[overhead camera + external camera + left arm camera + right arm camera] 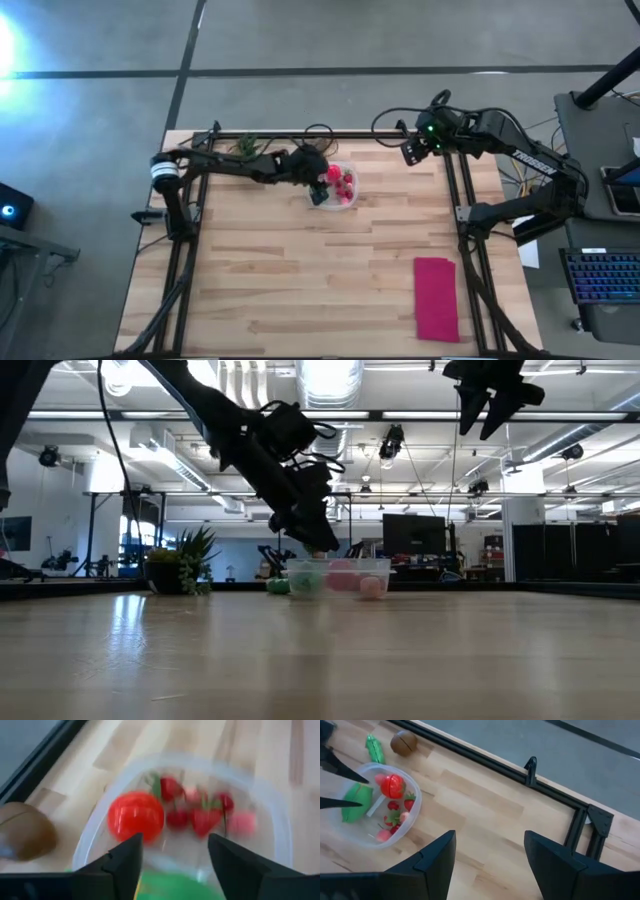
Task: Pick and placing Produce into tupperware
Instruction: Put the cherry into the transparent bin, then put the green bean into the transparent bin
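The clear tupperware (351, 196) stands at the table's far middle. It holds several small red pieces (192, 812), a larger round red one (136, 816) and a green piece (356, 795). My left gripper (175, 840) is open and hovers just above the tupperware's left part (315, 550), with the green piece (170, 887) lying under its fingers. A brown piece (403, 742) and a second green one (375, 749) lie on the table beyond the container. My right gripper (490, 855) is open and raised high near the far right edge (412, 152).
A leafy potted plant (185, 570) stands at the far edge left of the container. A flat magenta cloth (436, 298) lies near the right front corner. A black metal frame (530, 775) runs along the far and side edges. Bare wood (300, 280) fills the near half.
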`<action>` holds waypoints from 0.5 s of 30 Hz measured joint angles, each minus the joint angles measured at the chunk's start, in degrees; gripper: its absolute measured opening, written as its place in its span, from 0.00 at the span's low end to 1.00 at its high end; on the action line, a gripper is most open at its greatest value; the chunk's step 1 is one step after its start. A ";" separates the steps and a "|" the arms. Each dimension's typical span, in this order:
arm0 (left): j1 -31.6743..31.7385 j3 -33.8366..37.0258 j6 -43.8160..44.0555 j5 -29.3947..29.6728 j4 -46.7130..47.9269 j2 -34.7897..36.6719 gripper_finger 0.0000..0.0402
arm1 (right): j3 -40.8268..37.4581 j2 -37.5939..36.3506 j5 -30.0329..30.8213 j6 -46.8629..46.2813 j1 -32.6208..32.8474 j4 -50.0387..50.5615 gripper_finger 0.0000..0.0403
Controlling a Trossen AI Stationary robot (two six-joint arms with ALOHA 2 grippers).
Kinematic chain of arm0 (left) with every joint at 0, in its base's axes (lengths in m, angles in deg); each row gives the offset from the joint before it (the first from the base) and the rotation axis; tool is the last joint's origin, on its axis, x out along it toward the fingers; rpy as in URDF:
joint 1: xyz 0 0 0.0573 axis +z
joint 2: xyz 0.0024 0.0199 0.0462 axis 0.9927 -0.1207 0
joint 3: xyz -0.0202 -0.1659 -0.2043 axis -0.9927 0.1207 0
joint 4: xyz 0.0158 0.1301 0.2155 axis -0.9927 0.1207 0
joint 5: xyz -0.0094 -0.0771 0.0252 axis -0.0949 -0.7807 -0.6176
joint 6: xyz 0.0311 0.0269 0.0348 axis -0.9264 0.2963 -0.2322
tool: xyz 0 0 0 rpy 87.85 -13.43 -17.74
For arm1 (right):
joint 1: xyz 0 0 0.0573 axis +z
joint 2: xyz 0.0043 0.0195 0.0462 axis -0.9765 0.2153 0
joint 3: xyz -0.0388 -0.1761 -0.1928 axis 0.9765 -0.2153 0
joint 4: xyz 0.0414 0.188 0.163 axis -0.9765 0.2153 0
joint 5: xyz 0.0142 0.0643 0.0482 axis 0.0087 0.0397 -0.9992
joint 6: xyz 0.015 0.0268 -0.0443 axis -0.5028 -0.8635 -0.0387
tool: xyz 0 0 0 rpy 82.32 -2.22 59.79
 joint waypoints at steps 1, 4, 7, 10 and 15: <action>0.02 -0.67 -3.14 0.08 3.64 0.95 0.54 | 0.00 0.00 0.00 0.00 0.00 0.43 0.57; 0.78 -3.89 -23.05 4.72 16.22 5.73 0.59 | 0.00 -0.02 0.00 0.21 0.00 0.72 0.57; 4.13 -5.02 -39.26 6.49 19.74 8.83 0.59 | 0.00 0.00 0.19 1.00 0.00 0.68 0.57; 10.48 -4.83 -41.85 -1.19 19.88 7.47 0.60 | 0.00 0.00 0.41 1.09 0.00 0.39 0.57; 16.93 -7.08 -40.92 -3.71 21.11 1.88 0.60 | 0.00 0.00 1.26 0.77 0.00 0.20 0.57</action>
